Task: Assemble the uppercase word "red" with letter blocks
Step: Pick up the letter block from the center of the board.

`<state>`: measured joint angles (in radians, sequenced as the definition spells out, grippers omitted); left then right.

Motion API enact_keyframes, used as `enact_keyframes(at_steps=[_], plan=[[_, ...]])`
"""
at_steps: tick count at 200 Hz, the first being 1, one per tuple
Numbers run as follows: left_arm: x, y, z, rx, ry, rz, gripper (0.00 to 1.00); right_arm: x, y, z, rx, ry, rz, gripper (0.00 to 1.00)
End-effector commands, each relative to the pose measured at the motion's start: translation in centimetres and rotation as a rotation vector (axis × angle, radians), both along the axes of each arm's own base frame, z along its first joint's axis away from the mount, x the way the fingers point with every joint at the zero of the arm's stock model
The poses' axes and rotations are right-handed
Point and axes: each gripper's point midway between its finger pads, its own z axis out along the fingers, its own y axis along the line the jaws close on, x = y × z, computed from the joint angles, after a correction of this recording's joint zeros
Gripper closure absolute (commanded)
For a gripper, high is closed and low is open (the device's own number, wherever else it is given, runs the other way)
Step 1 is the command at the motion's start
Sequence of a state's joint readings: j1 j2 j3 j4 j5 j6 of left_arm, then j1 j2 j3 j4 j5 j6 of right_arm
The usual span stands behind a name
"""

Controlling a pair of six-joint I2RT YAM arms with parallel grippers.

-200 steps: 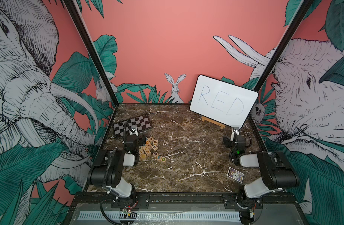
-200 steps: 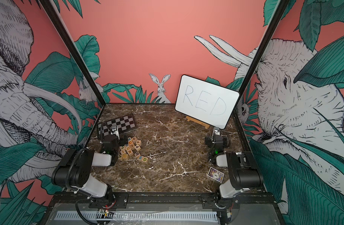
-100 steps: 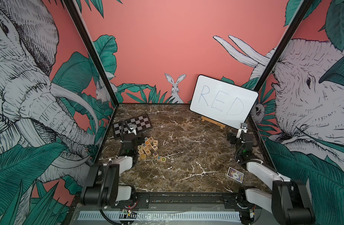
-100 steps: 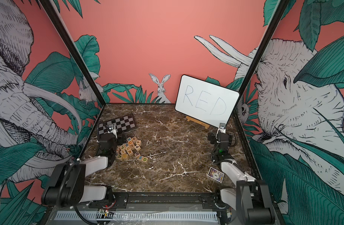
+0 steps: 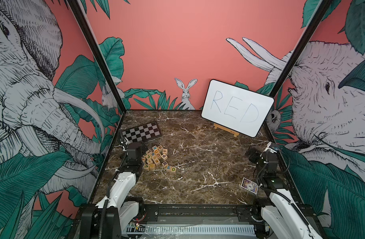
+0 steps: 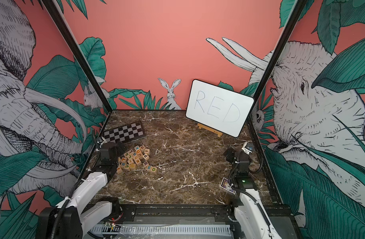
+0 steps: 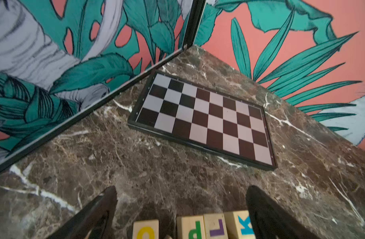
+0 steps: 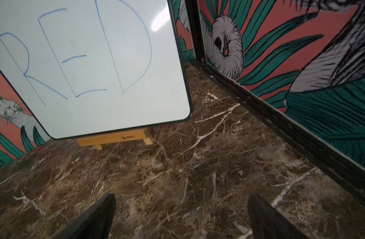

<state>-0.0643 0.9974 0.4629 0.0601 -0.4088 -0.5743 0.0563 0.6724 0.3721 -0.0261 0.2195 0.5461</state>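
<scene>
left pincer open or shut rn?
Open. In the left wrist view the left pincer shows its fingers spread wide, with letter blocks in view between them.

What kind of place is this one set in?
Probably a staged robot test booth: two arms mounted at the front of a marble-look table, mural walls in a black frame, and a whiteboard reading RED.

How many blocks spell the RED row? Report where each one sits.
3. R block beside the loose pile, E block in the middle, D block at the free end. None looks hidden.
</scene>
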Motion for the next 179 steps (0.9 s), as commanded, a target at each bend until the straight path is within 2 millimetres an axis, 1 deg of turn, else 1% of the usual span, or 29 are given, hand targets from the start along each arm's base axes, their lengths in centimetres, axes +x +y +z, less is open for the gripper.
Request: enact_keyframes(at_steps=[1, 21, 37, 51, 63, 85, 97, 108, 123, 142, 152, 179], plan=[[-1.4, -1.4, 0.6, -0.127, 0.074, -0.025, 0.04, -0.1, 2.0, -0.2, 0.063, 0.052, 0.105, 0.04], [-2.0, -4.4, 0.7, -0.221, 0.101, -0.175, 0.09, 0.6, 3.9, -0.6, 0.099, 0.055, 0.202, 0.06], [-2.6, -6.8, 0.9, -0.291, 0.104, -0.290, 0.17, 1.0, 5.7, -0.7, 0.108, 0.077, 0.290, 0.10], [-3.5, -7.9, 0.9, -0.336, 0.138, -0.330, 0.22, 1.1, 7.1, -0.6, 0.091, 0.088, 0.343, 0.11], [-4.6, -8.7, 0.8, -0.343, 0.187, -0.346, 0.22, 1.2, 8.2, -0.2, 0.068, 0.071, 0.385, 0.11], [-6.5, -9.6, 0.4, -0.271, 0.260, -0.341, 0.22, 1.0, 10.2, 0.5, 0.003, 0.038, 0.448, 0.11], [-7.2, -9.7, 0.5, -0.240, 0.288, -0.325, 0.22, 0.9, 11.0, 0.8, -0.022, 0.030, 0.480, 0.11], [-8.0, -9.7, 0.4, -0.245, 0.322, -0.300, 0.22, 0.9, 11.9, 1.0, -0.028, 0.016, 0.515, 0.11], [-8.7, -9.9, 0.2, -0.298, 0.344, -0.269, 0.23, 0.8, 13.1, 1.2, -0.024, -0.002, 0.570, 0.11], [-9.1, -10.4, -0.1, -0.387, 0.332, -0.234, 0.27, 0.6, 14.6, 1.4, -0.034, -0.007, 0.635, 0.11], [-9.2, -10.6, -0.2, -0.423, 0.319, -0.222, 0.27, 0.4, 15.2, 1.6, -0.041, -0.015, 0.661, 0.11], [-9.1, -11.0, -0.5, -0.451, 0.274, -0.242, 0.27, -0.2, 16.5, 2.4, -0.045, -0.054, 0.726, 0.11]])
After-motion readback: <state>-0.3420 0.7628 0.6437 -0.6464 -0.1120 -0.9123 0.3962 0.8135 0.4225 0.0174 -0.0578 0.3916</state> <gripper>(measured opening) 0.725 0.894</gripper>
